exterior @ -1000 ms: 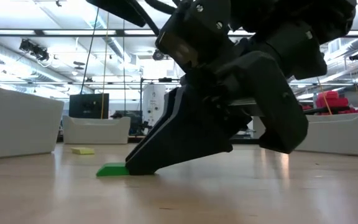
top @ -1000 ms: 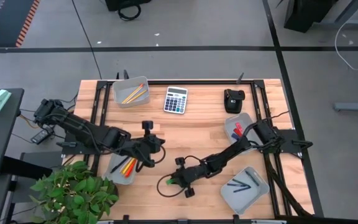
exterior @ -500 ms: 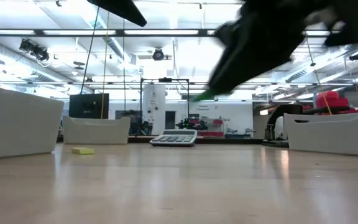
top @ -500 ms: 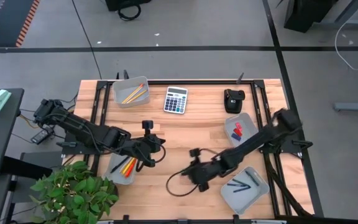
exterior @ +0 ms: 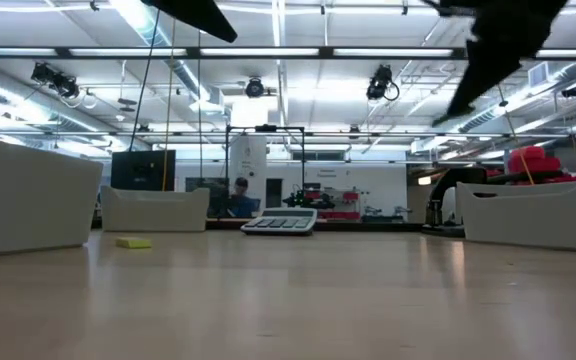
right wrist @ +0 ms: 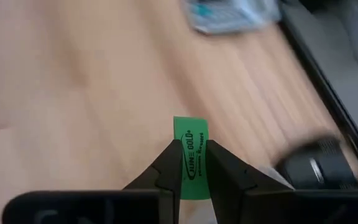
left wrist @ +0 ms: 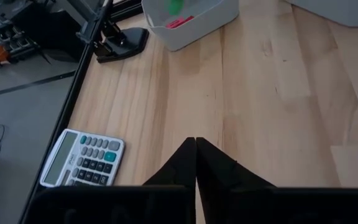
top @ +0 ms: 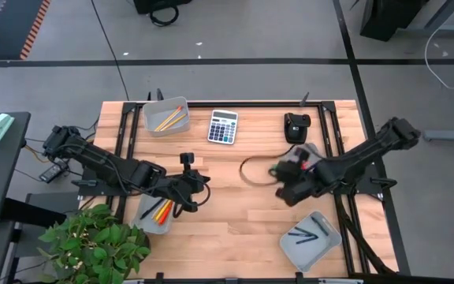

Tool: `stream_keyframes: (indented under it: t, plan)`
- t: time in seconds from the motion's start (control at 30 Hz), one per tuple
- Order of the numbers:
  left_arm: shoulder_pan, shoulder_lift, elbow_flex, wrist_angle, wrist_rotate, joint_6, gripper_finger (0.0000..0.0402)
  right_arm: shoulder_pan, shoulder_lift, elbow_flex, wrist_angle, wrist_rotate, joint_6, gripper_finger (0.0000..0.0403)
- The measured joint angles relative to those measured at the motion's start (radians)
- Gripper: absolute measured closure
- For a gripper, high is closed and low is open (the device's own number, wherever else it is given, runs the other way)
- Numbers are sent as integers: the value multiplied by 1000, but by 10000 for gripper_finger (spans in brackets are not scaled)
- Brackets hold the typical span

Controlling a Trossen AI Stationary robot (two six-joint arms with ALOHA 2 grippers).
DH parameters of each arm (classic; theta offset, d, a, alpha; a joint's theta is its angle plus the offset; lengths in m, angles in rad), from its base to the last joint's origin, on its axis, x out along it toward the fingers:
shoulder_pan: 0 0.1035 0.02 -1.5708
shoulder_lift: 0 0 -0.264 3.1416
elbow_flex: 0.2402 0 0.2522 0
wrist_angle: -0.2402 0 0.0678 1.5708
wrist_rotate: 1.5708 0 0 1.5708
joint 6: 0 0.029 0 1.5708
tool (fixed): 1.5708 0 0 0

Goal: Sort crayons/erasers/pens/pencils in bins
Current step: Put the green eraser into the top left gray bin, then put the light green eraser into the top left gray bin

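My right gripper (top: 280, 171) is raised above the table at the right, shut on a green eraser (right wrist: 190, 155). The left wrist view shows that eraser (left wrist: 174, 6) close to the eraser bin (top: 307, 160), which holds red and blue erasers. Whether the eraser hangs over the bin or beside its rim, I cannot tell. My left gripper (top: 204, 186) is shut with nothing in it, left of the table's middle, beside the crayon bin (top: 157, 213). The pencils lie in the far-left bin (top: 166, 117) and the pens in the near-right bin (top: 310, 237). My right gripper pinches the green eraser between its two fingers by its two long side edges (right wrist: 190, 167). Its printed face shows between the fingers and its free end (right wrist: 190, 123) sticks out past the fingertips. The fingers slant down from the table's right. The eraser is lifted clear.
A grey-white calculator (top: 222, 126) and a black device (top: 295, 126) stand at the far edge. A small yellow block (exterior: 133, 242) lies on the wood. A cable loop (top: 251, 170) hangs left of my right gripper. Bare wood lies between the bins.
My right gripper has lifted the green eraser off the table near the front middle. It has carried it up and toward the table's right and far side, toward the eraser bin, and its wrist has turned on the way. The eraser is now clear of the table.
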Motion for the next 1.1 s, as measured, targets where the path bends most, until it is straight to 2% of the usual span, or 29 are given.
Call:
stream_keyframes:
  t: [0.07, 0.2, 0.37, 0.63, 0.83, 1.0, 1.07, 1.1]
  plan:
    - [0, 0, 0, 0, 0, -1, 388, -14, -43, -62, -28, 29, 100, 336]
    - [0, 0, 0, -3, 0, -2, 380, -62, -115, -192, -60, 22, 236, 336]
    - [0, 0, 0, -9, 0, -7, 376, -92, -164, -301, -61, -30, 313, 336]
    - [0, 0, 0, -11, 3, -41, 387, -93, -173, -317, -85, -34, 297, 326]
    - [5, 0, 0, -11, 4, -90, 380, -93, -177, -317, -101, -86, 265, 276]
    - [38, 14, 0, 24, 6, -110, 378, -93, -177, -317, -152, -93, 311, 240]
    - [68, 26, -1, -3, 31, -110, 380, -93, -177, -317, -158, -100, 306, 233]
    - [90, 33, 0, -6, 80, -110, 381, -93, -177, -317, -157, -111, 295, 231]
